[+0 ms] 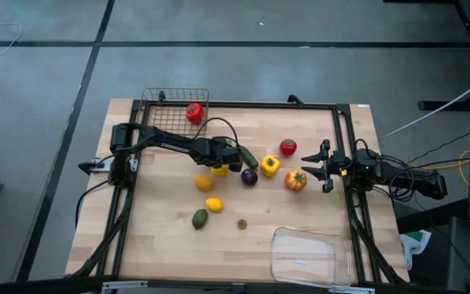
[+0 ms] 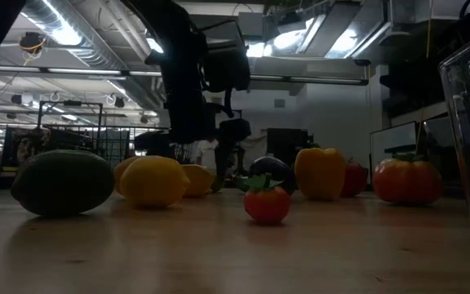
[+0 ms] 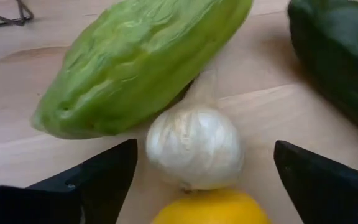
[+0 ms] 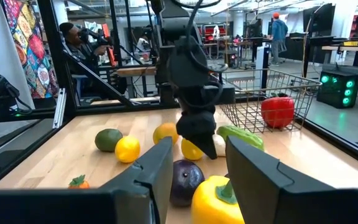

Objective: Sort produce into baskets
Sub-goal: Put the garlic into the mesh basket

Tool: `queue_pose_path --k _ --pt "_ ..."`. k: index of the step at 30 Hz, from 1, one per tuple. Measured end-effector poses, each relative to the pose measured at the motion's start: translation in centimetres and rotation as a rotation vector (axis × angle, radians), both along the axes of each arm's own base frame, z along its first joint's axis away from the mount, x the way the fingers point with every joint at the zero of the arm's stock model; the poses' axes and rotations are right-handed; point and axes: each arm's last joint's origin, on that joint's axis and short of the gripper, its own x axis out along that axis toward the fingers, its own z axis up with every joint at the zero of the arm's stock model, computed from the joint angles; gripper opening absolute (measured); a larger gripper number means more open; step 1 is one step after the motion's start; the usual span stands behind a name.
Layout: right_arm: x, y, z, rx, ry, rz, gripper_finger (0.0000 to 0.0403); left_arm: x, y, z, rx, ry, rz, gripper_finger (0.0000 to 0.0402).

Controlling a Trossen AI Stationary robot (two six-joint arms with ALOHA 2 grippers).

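1. In the high view, the left hand [image 1: 233, 157] sits just above the middle of the wooden counter [image 1: 161, 245], over a cluster of produce. In its wrist view its fingers [image 3: 98, 177] stand apart on either side of a white garlic bulb [image 3: 194, 148], not touching it.
2. A pale green ridged squash [image 3: 135, 62] lies just beyond the garlic bulb, a yellow fruit [image 3: 213, 208] sits against its near side, and a dark green vegetable [image 3: 340, 56] lies to one side.
3. The right hand [image 1: 315, 166] rests at the right of the high view, fingers apart and holding nothing, next to an orange-red tomato [image 1: 295, 180].
4. The wire-mesh basket [image 1: 163, 108] stands at the upper left of the counter with a red pepper [image 1: 194, 113] in it.
5. The clear plastic tray [image 1: 304, 255] lies at the lower right.
6. A yellow pepper [image 1: 270, 165], a dark purple eggplant [image 1: 250, 176] and a small red tomato [image 1: 288, 147] lie between the two hands.
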Motion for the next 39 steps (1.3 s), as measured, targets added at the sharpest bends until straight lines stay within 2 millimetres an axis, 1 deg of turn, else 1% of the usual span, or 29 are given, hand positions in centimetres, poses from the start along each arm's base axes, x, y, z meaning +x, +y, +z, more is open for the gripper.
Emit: queue_pose_path --k 12,16,20,25,27,29,31,36,39 --pt "0.00 0.00 0.01 0.000 0.000 0.000 0.0147 0.05 0.11 -0.18 0.005 0.013 -0.026 0.0248" --pt "0.00 0.00 0.01 0.000 0.000 0.000 0.0147 0.05 0.11 -0.15 0.005 0.012 -0.027 0.0215" --pt "0.00 0.00 0.01 0.000 0.000 0.000 0.0147 0.07 0.02 -0.12 0.005 0.010 -0.030 0.0199" --pt "0.00 0.00 0.00 0.011 -0.001 0.000 0.0153 0.09 -0.14 -0.11 0.006 0.010 -0.034 0.0204" --pt "0.00 0.00 0.01 0.040 -0.002 0.001 0.0166 0.09 -0.14 -0.11 0.005 0.010 -0.034 0.0206" --pt "0.00 0.00 0.00 0.061 -0.003 0.002 0.0190 0.09 -0.14 -0.09 0.005 0.009 -0.034 0.0206" --pt "0.00 -0.02 0.01 0.083 -0.004 -0.005 0.0221 0.09 -0.14 -0.08 0.005 0.009 -0.035 0.0205" --pt "-0.02 -0.27 -0.02 0.153 -0.011 -0.086 0.0303 0.09 -0.14 -0.08 0.005 0.009 -0.035 0.0205" --pt "-0.03 -0.33 -0.01 0.193 -0.018 -0.107 0.0343 0.10 -0.15 -0.06 0.001 0.009 -0.040 0.0205"
